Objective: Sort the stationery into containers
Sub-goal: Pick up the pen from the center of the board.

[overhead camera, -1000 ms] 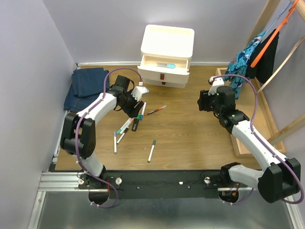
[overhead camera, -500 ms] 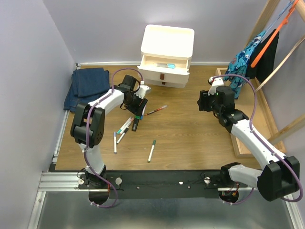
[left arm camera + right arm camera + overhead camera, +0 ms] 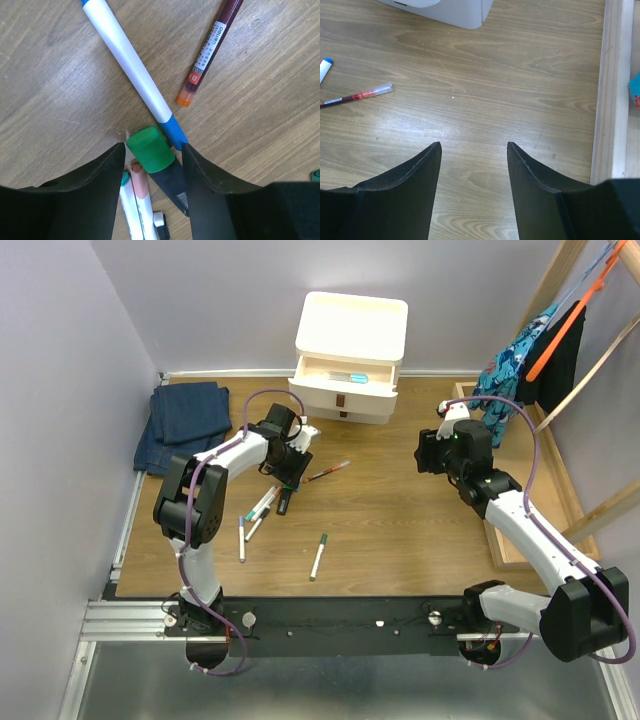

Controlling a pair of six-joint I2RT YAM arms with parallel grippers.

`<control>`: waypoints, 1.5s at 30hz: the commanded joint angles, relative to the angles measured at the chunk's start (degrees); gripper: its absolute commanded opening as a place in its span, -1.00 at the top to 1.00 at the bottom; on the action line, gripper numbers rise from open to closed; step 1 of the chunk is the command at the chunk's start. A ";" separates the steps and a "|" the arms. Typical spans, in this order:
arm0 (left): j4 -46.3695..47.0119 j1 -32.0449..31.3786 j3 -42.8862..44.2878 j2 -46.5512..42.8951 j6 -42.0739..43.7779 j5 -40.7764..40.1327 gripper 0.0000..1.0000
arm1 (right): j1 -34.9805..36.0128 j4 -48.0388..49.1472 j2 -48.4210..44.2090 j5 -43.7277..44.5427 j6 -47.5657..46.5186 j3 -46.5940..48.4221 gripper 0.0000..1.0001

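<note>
"Where is the left pincer (image 3: 150,146)?"

"Low on the bench (image 3: 485,100), left of the middle, toward the far edge. It is narrow, with one finger on each side of the green-capped marker (image 3: 152,159), just beside it."

"And the right pincer (image 3: 474,145)?"

"Wide apart and holding nothing, nearer the right edge."

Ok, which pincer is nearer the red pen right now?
Left. The left pincer sits open around a green-capped marker, the red pen just ahead of it. The right pincer hangs open over bare table, the pen far off to its left.
</note>
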 commanded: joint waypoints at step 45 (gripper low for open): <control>-9.76 -1.88 7.91 -13.93 -1.08 12.47 0.20 | -0.39 2.90 1.90 -0.74 -0.50 -0.11 -0.27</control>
